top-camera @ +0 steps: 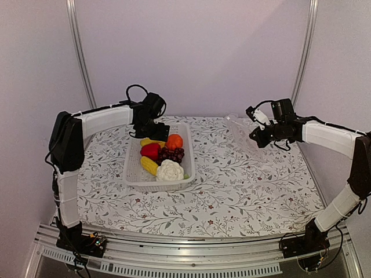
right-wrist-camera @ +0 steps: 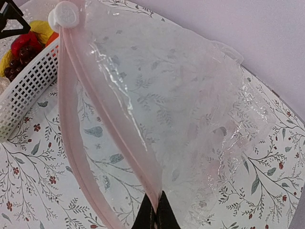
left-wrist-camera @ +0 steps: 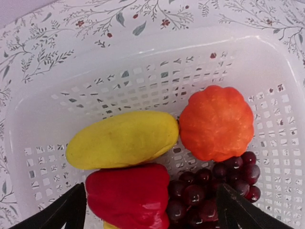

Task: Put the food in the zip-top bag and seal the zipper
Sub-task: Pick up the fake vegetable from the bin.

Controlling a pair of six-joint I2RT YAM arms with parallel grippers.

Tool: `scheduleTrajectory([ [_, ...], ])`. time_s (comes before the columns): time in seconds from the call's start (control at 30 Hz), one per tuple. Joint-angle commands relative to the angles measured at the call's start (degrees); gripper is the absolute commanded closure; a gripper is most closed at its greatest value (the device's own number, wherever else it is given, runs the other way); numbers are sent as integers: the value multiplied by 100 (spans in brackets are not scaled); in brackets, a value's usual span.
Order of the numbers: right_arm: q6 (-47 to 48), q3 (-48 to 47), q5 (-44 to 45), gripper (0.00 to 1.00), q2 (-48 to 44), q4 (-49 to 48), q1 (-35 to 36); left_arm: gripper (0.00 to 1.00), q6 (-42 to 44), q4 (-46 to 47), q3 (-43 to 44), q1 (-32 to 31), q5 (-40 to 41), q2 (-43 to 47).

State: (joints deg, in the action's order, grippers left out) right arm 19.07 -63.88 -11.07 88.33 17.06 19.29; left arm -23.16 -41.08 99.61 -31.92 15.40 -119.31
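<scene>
The food lies in a white slotted basket (top-camera: 132, 174): a yellow piece (left-wrist-camera: 121, 140), an orange pumpkin (left-wrist-camera: 217, 121), a red pepper (left-wrist-camera: 128, 195), dark grapes (left-wrist-camera: 209, 188), corn (top-camera: 149, 165) and cauliflower (top-camera: 170, 170). My left gripper (left-wrist-camera: 152, 217) hovers open over the basket's far end, one finger on each side of the pepper and grapes, holding nothing. My right gripper (right-wrist-camera: 156, 214) is shut on the pinkish zipper (right-wrist-camera: 137, 162) of the clear zip-top bag (right-wrist-camera: 190, 109) and holds it up at the table's far right (top-camera: 240, 130). The bag's mouth gapes, its two strips apart.
A white slider (right-wrist-camera: 63, 15) sits at the far end of the zipper. The basket's corner (right-wrist-camera: 26, 90) lies just left of the bag's mouth. The flowered tablecloth (top-camera: 232, 191) covers the table. Metal frame posts (top-camera: 81, 52) stand at the back.
</scene>
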Motion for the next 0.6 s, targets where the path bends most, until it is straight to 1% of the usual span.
scheduleTrajectory([
  [0.0, 26, 68, -17, 100, -117, -12, 20, 6, 456, 496, 466, 6, -449, -227],
  [0.2, 26, 62, 18, 100, -37, -9, 23, 7, 706, 568, 1187, -52, -961, -889],
  [0.37, 27, 52, 53, 100, -53, -14, 15, 5, 752, 436, 1673, -71, -876, -1353],
  [0.47, 3, 58, 25, 100, -28, -10, 16, 3, 739, 399, 1734, -69, -810, -1505],
  [0.57, -8, 51, 29, 100, -10, -9, 22, 2, 759, 390, 1754, -69, -929, -1641],
])
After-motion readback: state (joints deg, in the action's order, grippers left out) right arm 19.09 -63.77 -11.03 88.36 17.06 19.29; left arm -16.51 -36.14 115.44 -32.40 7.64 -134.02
